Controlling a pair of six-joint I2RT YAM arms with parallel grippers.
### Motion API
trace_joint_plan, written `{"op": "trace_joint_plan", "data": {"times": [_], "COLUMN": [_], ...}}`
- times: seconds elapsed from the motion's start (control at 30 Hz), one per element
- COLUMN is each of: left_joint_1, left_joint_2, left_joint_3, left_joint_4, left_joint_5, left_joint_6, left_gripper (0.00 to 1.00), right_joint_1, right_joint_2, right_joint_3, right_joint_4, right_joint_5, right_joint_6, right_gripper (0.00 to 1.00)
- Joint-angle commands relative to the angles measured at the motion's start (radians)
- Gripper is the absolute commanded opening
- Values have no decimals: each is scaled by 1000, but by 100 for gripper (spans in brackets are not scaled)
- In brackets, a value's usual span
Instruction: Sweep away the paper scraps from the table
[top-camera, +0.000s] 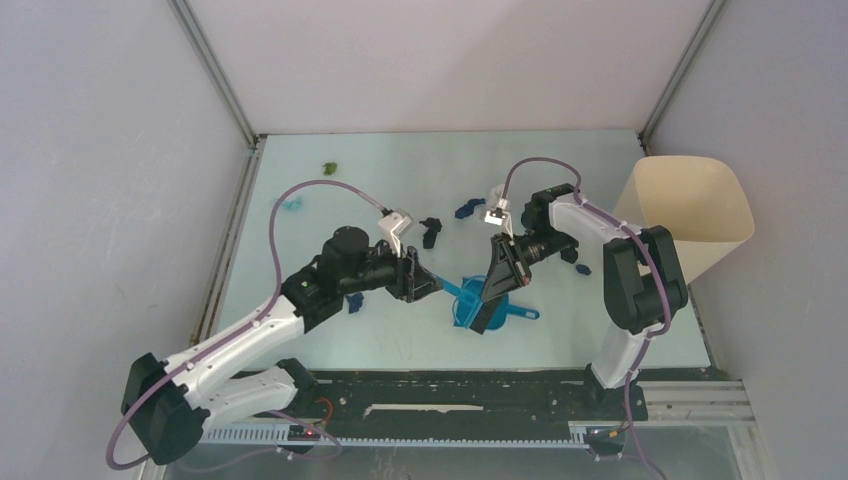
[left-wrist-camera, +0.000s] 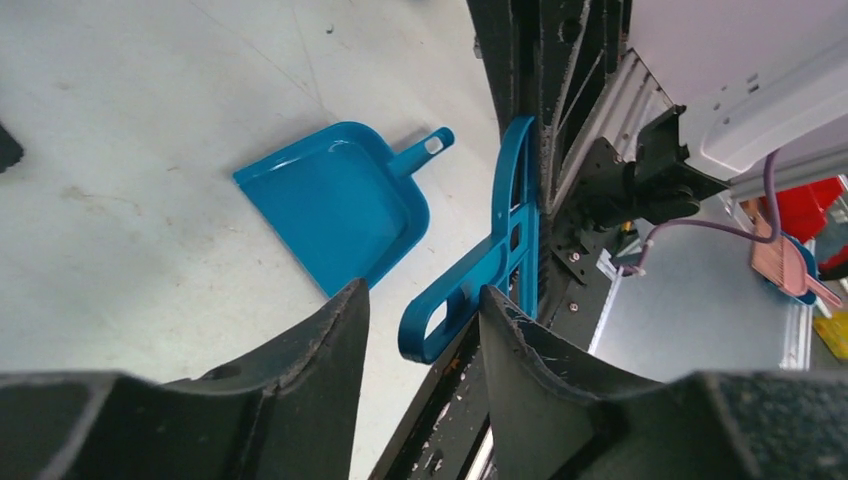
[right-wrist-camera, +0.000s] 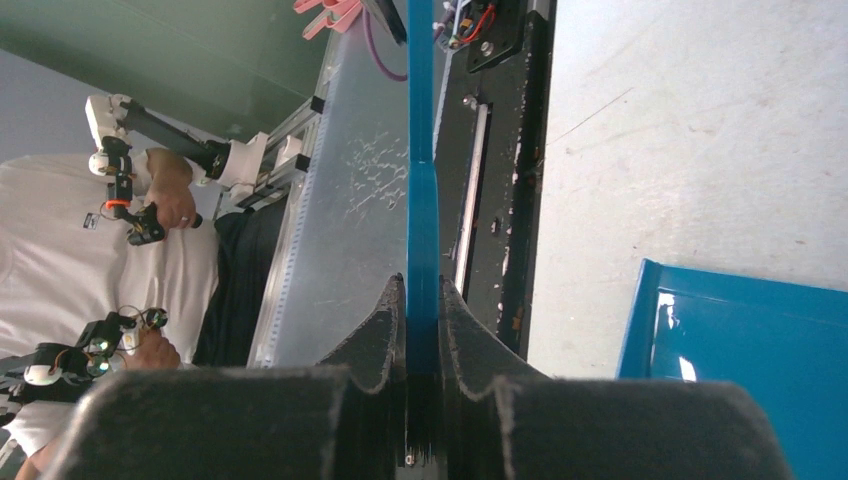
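The blue hand brush (right-wrist-camera: 421, 200) is clamped edge-on between my right gripper's (right-wrist-camera: 422, 300) shut fingers and held over the table (top-camera: 560, 160) beside the blue dustpan (top-camera: 463, 310). The dustpan (left-wrist-camera: 340, 205) lies flat on the table and looks empty. My left gripper (left-wrist-camera: 420, 320) is open, and the brush's looped handle end (left-wrist-camera: 450, 315) hangs just beyond its fingertips without touching them. Paper scraps lie scattered: green (top-camera: 328, 167), cyan (top-camera: 291, 204), black (top-camera: 431, 232), navy (top-camera: 465, 209), white (top-camera: 495, 192), dark blue (top-camera: 580, 266) and blue (top-camera: 355, 302).
A tall cream bin (top-camera: 690, 215) stands at the table's right edge behind the right arm. Grey walls close the back and sides. A black rail (top-camera: 450, 395) with the arm bases runs along the near edge. A person sits beyond it in the right wrist view.
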Motion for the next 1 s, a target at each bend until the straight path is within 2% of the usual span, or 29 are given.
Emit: {"op": "trace_joint_plan", "data": {"times": [0.0,0.3,0.43,0.53,0.63,0.67,0.73,0.8,0.9,0.97], "left_joint_1": [5,-2,-4,-3,-4,-4,-5,-3,-3,-5], "left_joint_2": [23,84,91,86,74,69,58,41,7,-20], "left_joint_3": [59,80,78,75,71,69,66,64,67,70], "left_joint_4": [64,85,85,85,74,69,57,35,-31,-87], "left_joint_5": [83,162,193,203,206,206,204,202,171,128], "left_joint_6": [3,0,0,0,6,8,11,22,56,82], "left_gripper": [49,35,26,24,12,8,0,0,0,0], "right_joint_1": [6,4,-4,-16,-31,-34,-39,-48,-75,-103], "right_joint_2": [-29,-24,-25,-25,-24,-25,-26,-34,-52,-67], "right_joint_3": [32,32,32,33,34,34,32,33,52,69], "right_joint_4": [-85,-85,-85,-85,-85,-85,-85,-85,-78,-14], "right_joint_5": [-35,-34,-36,-40,-41,-42,-45,-51,-65,-72], "right_joint_6": [-48,-49,-47,-44,-43,-43,-41,-36,-4,99], "right_gripper": [0,0,0,0,1,4,17,30,56,60]}}
